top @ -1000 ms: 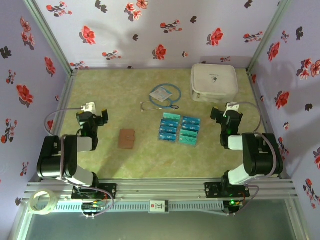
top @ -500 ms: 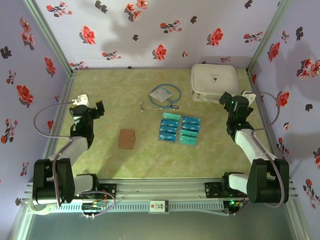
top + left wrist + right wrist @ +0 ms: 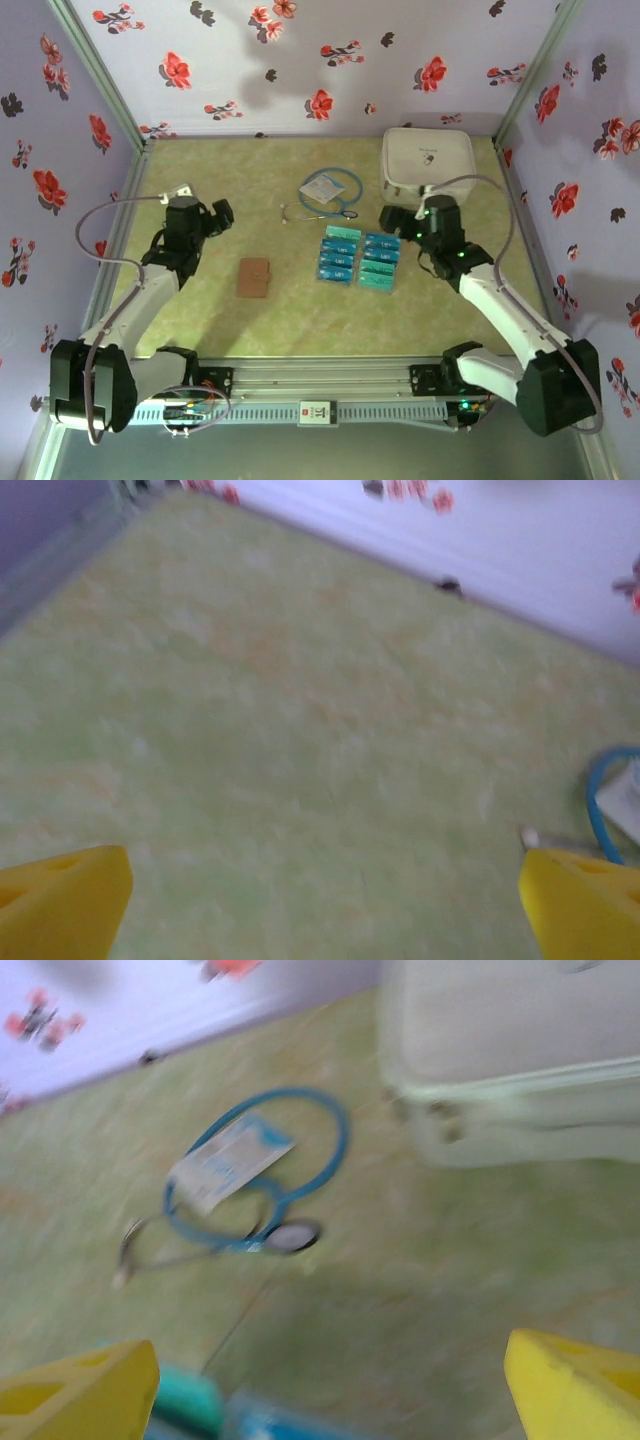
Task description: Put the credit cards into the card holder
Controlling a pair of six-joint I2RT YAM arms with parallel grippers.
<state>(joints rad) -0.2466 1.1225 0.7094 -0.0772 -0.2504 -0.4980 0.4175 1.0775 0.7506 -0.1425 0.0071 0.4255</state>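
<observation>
well, thin rect. cards [image 3: 341,255], leathery holder [image 3: 254,277]

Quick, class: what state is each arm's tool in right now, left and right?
Left tool: open, holding nothing.
Right tool: open, holding nothing.

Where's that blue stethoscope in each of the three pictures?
Top external: blue stethoscope mid-table toward the back, left of the white case.
Left wrist: its blue loop at the right edge.
Right wrist: centre-left, whole.
Shared landmark: the flowered back wall.
</observation>
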